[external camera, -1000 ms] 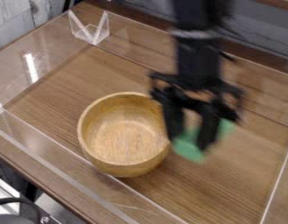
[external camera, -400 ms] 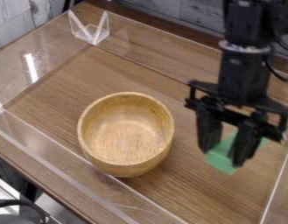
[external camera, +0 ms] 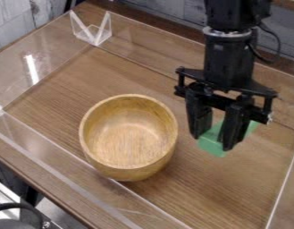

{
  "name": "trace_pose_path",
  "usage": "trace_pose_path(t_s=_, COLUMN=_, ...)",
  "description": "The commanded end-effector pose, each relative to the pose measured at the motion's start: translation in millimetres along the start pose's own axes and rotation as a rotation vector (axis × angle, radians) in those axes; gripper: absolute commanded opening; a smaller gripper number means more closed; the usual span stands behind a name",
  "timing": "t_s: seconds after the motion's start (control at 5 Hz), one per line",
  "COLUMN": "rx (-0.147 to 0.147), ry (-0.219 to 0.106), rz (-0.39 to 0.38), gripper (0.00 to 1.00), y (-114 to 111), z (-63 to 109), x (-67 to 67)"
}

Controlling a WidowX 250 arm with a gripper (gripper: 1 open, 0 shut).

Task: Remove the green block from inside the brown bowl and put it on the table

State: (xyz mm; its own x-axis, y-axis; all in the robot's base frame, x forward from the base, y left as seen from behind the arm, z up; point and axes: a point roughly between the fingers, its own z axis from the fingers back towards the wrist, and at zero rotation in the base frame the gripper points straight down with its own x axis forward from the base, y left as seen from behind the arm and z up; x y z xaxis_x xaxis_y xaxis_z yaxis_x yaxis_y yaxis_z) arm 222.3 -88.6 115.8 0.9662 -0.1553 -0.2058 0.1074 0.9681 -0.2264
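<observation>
The green block (external camera: 213, 144) hangs between the black fingers of my gripper (external camera: 223, 136), which is shut on it to the right of the brown bowl (external camera: 129, 138). The block shows between the fingers and out past the right one; it is close above the table (external camera: 101, 76), and I cannot tell whether it touches. The bowl is round, light wood, and its inside is empty. The arm's dark body rises from the gripper to the top edge of the view.
Clear acrylic walls (external camera: 54, 170) run round the tabletop, close along the front left and the right side. A small clear folded stand (external camera: 92, 27) sits at the back left corner.
The gripper carried the green block from the bowl's right rim out to the right, then came slightly back left and up. The bowl has stayed put.
</observation>
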Motion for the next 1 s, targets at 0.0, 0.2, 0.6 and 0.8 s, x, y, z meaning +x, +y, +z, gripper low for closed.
trace_pose_path(t_s=0.0, rx=-0.002, ry=-0.049, rz=-0.016, gripper=0.0, y=1.5, z=4.8, x=6.4)
trace_pose_path(t_s=0.2, rx=-0.003, ry=-0.05, rz=-0.021, gripper=0.0, y=3.0, z=-1.3, x=11.2)
trace_pose_path(t_s=0.6, rx=-0.001, ry=-0.06, rz=-0.031, gripper=0.0, y=4.8, z=-12.3, x=20.2)
trace_pose_path(t_s=0.8, rx=-0.004, ry=-0.064, rz=-0.035, gripper=0.0, y=6.0, z=-15.4, x=23.8)
